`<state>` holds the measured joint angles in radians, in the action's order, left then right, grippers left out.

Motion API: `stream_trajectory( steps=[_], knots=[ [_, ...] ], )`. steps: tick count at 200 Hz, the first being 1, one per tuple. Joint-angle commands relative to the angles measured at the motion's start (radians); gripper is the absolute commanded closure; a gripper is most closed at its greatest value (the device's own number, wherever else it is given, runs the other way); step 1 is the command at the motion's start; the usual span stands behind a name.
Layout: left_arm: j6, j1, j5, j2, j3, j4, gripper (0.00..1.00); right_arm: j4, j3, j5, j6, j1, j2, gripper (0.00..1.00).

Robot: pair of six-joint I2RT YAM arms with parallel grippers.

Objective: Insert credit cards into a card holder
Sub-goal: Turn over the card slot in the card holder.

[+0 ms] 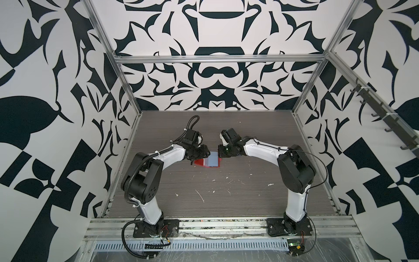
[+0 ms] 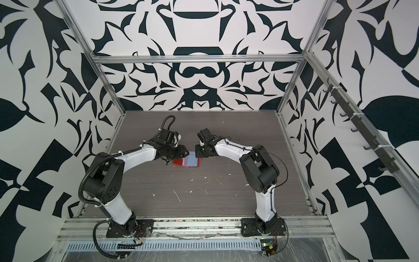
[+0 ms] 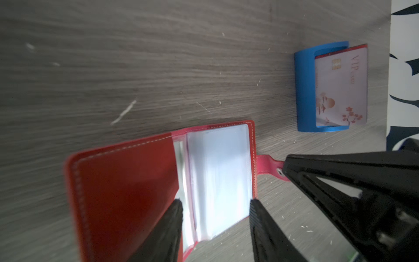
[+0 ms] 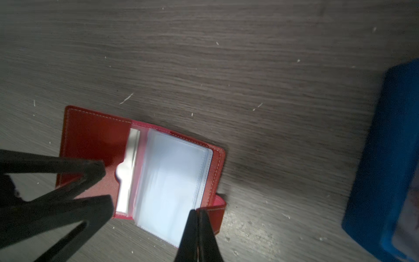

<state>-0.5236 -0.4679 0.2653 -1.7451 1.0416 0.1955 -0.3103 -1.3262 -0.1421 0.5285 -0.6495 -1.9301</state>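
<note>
Two arms meet over the middle of the table, and neither carries a card. On the left, the left gripper has its jaws spread with nothing between them. In the left wrist view its fingers straddle the stack of clear sleeves, but whether they touch the plastic cannot be told. Between the arms the card holder lies open and flat, its red cover to one side and the sleeves fanned over the other half. To the right, the right gripper has its jaws pressed together, and its tip sits at the snap tab. It seems to pin the holder, though a pinch on the tab itself cannot be confirmed. Beyond it, hidden in both top views, the blue stand holds the credit cards upright: a pale one in front and a red edge behind. The step in hand looks like readying a sleeve mouth, with all the inserting left to do. To do it well, the right tip should press steadily on the tab so the holder cannot slide. The left fingers should lift a single sleeve by its open edge, because the thin, slippery plastic will likely buckle or fan several leaves at once. Keeping that mouth facing the stand would shorten the card's path.
</note>
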Motion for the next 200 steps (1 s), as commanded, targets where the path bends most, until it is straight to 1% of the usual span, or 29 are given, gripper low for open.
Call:
stream_trajectory(
  steps=[1, 16, 31, 92, 142, 171, 200],
  knots=[
    [-0.019, -0.005, 0.057, -0.032, 0.03, 0.02, 0.49, 0.028, 0.004, -0.018, 0.013, -0.001, 0.007, 1.0],
    [-0.019, -0.004, 0.071, -0.046, 0.031, 0.018, 0.5, 0.031, 0.005, -0.021, 0.014, -0.001, 0.002, 1.0],
    [-0.021, -0.003, 0.082, -0.059, 0.035, 0.016, 0.54, 0.033, 0.004, -0.022, 0.014, -0.001, -0.004, 1.0],
    [-0.024, -0.004, 0.115, -0.111, 0.055, 0.012, 0.61, 0.04, 0.009, -0.032, 0.016, -0.001, -0.026, 1.0],
    [-0.026, -0.004, 0.124, -0.137, 0.061, 0.013, 0.65, 0.046, 0.013, -0.036, 0.019, -0.001, -0.048, 1.0],
    [-0.026, -0.003, 0.132, -0.142, 0.062, 0.009, 0.69, 0.05, 0.015, -0.041, 0.022, -0.001, -0.062, 1.0],
    [-0.027, -0.003, 0.142, -0.15, 0.066, 0.007, 0.7, 0.059, 0.021, -0.048, 0.028, -0.002, -0.074, 1.0]
  ],
)
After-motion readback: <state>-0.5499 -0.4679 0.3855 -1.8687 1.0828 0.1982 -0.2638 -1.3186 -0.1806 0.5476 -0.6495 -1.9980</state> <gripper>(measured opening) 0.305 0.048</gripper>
